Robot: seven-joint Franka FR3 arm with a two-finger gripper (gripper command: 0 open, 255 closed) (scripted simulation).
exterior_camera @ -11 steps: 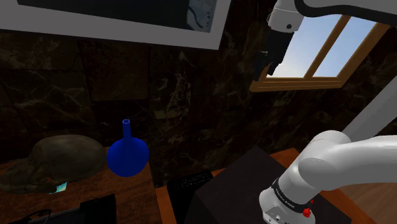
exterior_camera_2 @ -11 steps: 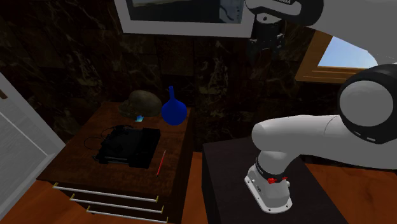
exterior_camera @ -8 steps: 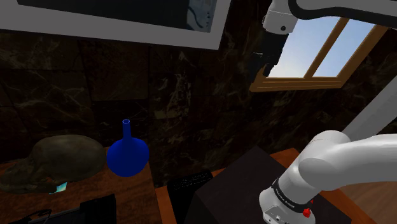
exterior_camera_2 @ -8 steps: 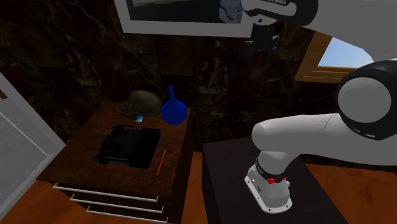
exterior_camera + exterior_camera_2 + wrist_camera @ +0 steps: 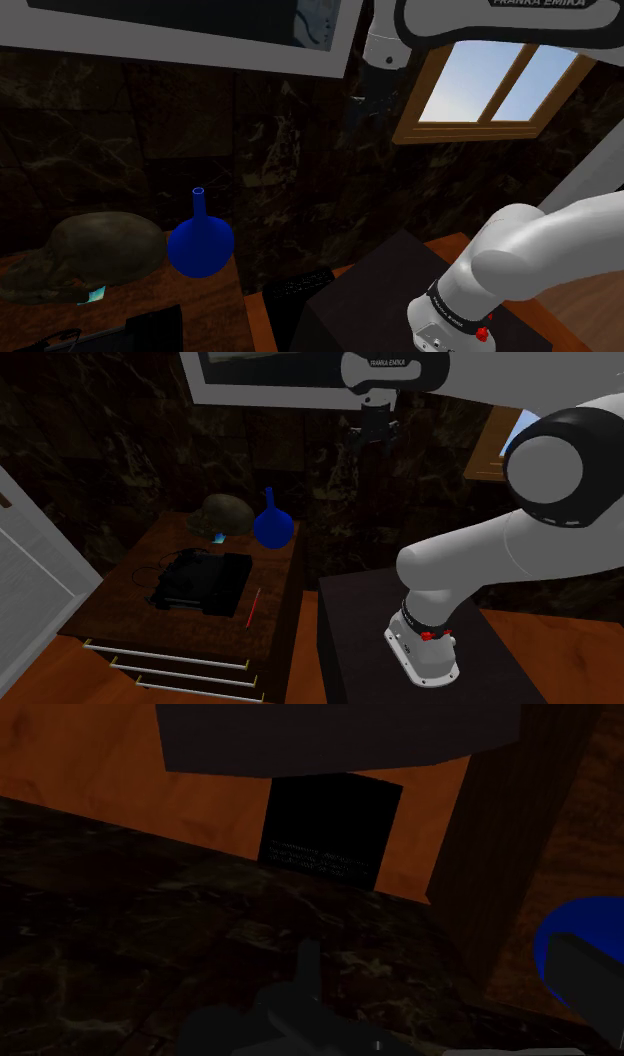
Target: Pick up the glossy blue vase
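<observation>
Gripper (image 5: 373, 444) (jaws apart) hangs high, well off blue vase (image 5: 271, 528).

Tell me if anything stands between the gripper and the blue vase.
Nothing visible does. The open gripper hangs up and to the second exterior view's right of the blue vase; the hat sits on the vase's other side.

Dim scene; daylight glows at the window (image 5: 470, 85), faint sheen on the blue vase (image 5: 200, 247).
</observation>
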